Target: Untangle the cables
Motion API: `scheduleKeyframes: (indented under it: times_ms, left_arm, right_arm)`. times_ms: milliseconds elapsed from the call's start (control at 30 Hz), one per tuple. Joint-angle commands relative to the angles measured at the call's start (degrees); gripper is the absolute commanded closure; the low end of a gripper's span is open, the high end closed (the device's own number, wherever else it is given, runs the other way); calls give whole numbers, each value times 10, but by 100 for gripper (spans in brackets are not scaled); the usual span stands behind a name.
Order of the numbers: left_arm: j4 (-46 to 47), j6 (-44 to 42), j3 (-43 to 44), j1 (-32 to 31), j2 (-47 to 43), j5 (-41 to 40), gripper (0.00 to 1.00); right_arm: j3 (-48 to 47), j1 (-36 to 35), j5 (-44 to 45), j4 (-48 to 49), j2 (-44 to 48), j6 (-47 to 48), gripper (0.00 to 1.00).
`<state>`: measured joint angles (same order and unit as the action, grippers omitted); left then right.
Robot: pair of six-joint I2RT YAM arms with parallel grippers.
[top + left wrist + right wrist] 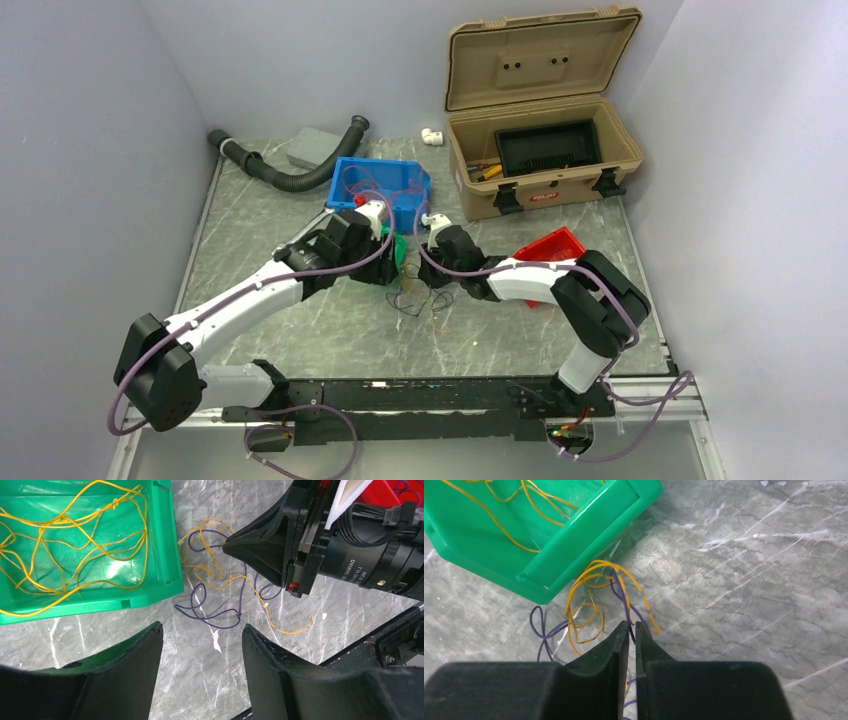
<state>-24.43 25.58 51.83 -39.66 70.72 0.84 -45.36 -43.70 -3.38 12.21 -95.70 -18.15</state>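
A small tangle of thin orange and purple cables (220, 580) lies on the marble table just outside the green bin (165, 555). Several more orange cables (65, 540) lie looped inside that bin. My left gripper (202, 627) hangs open above the bare table just short of the tangle, holding nothing. My right gripper (632, 625) has its jaws closed to a thin slit, and a purple cable (624, 597) runs in between the tips. In the left wrist view its pointed tip (225, 544) pinches the tangle's upper loops. From above, the tangle (425, 298) sits between both wrists.
A blue bin (385, 185) holding wires stands behind the green bin (400, 248). A red bin (548, 248) sits to the right, partly under the right arm. An open tan case (540, 150), a black hose (290, 170) and a grey block (312, 148) line the back.
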Motion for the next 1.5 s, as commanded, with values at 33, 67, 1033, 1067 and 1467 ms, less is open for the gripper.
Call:
scheduleKeyframes:
  times_ms: [33,67,1033,1067,1467]
  left_arm:
    - [18,-4,29,2,15,3,38]
    - [21,-3,30,2,19,6,38]
    - [139,17,108,-54,252,103,45]
    - [147,18,108,-56,261,105,47]
    - [129,-3,87,-49,221,42,100]
  right_arm:
    - [12,-2,2,34,14,7,97]
    - [20,-2,1,31,28,5,100]
    - [58,0,21,-209,331,-83,100]
    - [53,0,25,-216,329,-86,100]
    - [28,69,269,-404,410,-215,100]
